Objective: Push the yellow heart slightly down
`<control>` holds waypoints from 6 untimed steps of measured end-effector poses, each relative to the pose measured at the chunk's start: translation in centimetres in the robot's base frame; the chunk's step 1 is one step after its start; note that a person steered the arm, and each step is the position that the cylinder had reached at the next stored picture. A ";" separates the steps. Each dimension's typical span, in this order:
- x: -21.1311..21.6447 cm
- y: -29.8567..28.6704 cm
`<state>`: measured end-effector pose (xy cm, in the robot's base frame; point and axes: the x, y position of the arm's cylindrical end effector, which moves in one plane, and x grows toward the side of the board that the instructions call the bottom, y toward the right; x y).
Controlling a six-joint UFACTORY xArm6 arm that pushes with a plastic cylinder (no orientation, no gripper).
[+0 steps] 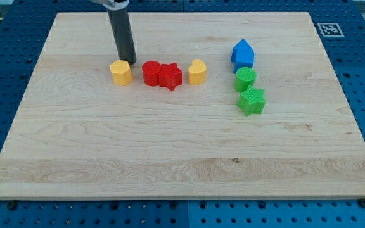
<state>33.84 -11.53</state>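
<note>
The yellow heart (197, 71) sits on the wooden board (170, 158), right of the board's upper middle. The dark rod comes down from the view's top, and my tip (129, 61) touches the board just above and right of a yellow hexagon block (121, 72). The tip is well to the left of the yellow heart, with a red cylinder (151, 72) and a red star (170, 76) lying between them. The red star nearly touches the heart's left side.
A blue triangle and a blue cube stand touching at the upper right, with a green cylinder (245, 79) and a green star (252, 101) in a column below them. A fiducial marker (329, 29) sits at the board's top right corner.
</note>
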 end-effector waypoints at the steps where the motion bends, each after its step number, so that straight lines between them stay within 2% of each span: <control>1: -2.9 2.7; 3: -1.6 11.5; 6: 2.9 14.1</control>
